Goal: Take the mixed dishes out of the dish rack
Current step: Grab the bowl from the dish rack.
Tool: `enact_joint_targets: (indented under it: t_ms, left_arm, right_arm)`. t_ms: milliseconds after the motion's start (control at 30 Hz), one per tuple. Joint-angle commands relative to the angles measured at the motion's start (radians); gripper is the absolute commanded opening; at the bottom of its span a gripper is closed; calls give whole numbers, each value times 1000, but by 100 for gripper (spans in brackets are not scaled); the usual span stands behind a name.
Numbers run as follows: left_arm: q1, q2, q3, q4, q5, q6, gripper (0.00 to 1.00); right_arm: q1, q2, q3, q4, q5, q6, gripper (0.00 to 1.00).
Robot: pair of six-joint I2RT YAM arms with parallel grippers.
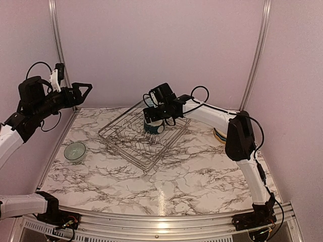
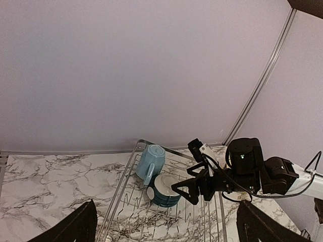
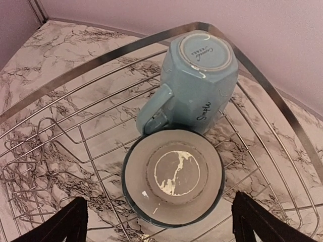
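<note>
Fingers [image 3: 70, 227] spread wide, the right gripper [image 3: 160, 222] hung over the upturned bowl [image 3: 174, 176], seemingly to straddle its rim, the mug [image 3: 199, 75] sitting just beyond.

The counter [image 1: 192, 176] I work over is white marble with grey veins. The dish rack [image 1: 132, 143] sits on it toward the back, turned cornerwise to me. Well left of the rack, a pale grey-green bowl [image 1: 75, 151] stands upright. Right of the rack, a stack of plates [image 1: 220, 135] shows only its edge.
</note>
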Motion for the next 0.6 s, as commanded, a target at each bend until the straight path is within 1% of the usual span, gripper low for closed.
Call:
enact_joint_targets:
  t_ms: [0, 67, 167, 433, 500, 567]
  left_arm:
    - [-4, -9, -19, 24, -6, 14, 99]
    - [-4, -2, -20, 28, 0, 15, 99]
    - [-4, 11, -18, 23, -1, 22, 99]
    - [-4, 33, -20, 18, -14, 31, 99]
    - [-4, 40, -20, 16, -16, 33, 99]
    - [-4, 46, -21, 16, -18, 33, 99]
  right_arm:
    - [-44, 65, 101, 69, -50, 20, 96]
    - [-44, 88, 122, 84, -48, -10, 98]
    - [-43, 106, 124, 119, -55, -49, 98]
    - [-49, 154, 148, 132, -36, -111, 99]
    - [-62, 160, 149, 124, -73, -92, 99]
    - [-81, 156, 144, 121, -162, -29, 99]
